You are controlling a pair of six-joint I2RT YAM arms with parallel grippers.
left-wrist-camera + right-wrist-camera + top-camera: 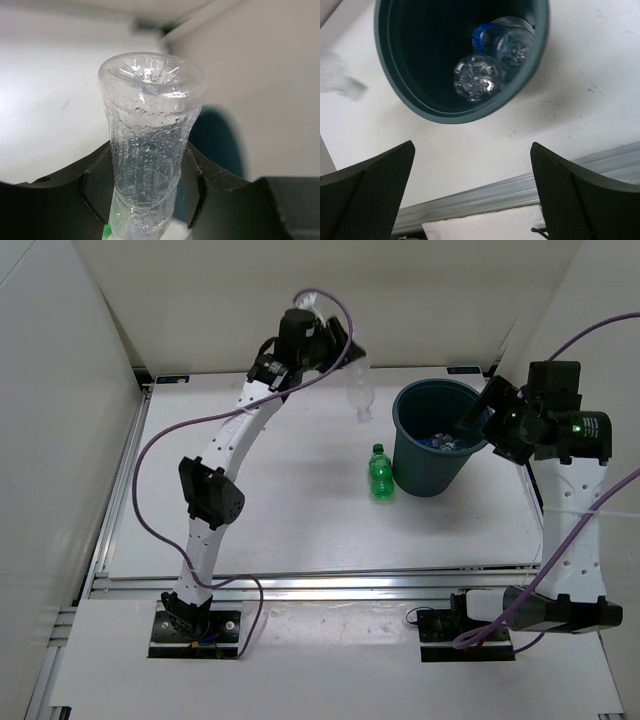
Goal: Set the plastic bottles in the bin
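— So, biggest first: table and bin?
— White table (pixel 300 510). Dark teal bin (pixel 430 465) stands upright on it.
— Arms?
— Left gripper (pixel 338 352) is up in the air, left of the bin and a little farther back. It is clamped on the long clear bottle (pixel 358 390). In the wrist view both fingers (pixel 95 190) press against the bottle's ribbed sides, with its base end pointing toward the camera. Right gripper (pixel 482 412) hangs above the bin's right rim, jaws spread wide, nothing between them.
— Bottles, by size?
— Long clear bottle is off the table, just left of the bin's rim, neck end lowest. Short green bottle (pixel 381 472) lies on the table just beside the bin's left wall; touching or not, cannot tell. At the bottom of the bin are a blue-labelled bottle (pixel 495 40) and a plain clear bottle (pixel 476 77), touching each other.
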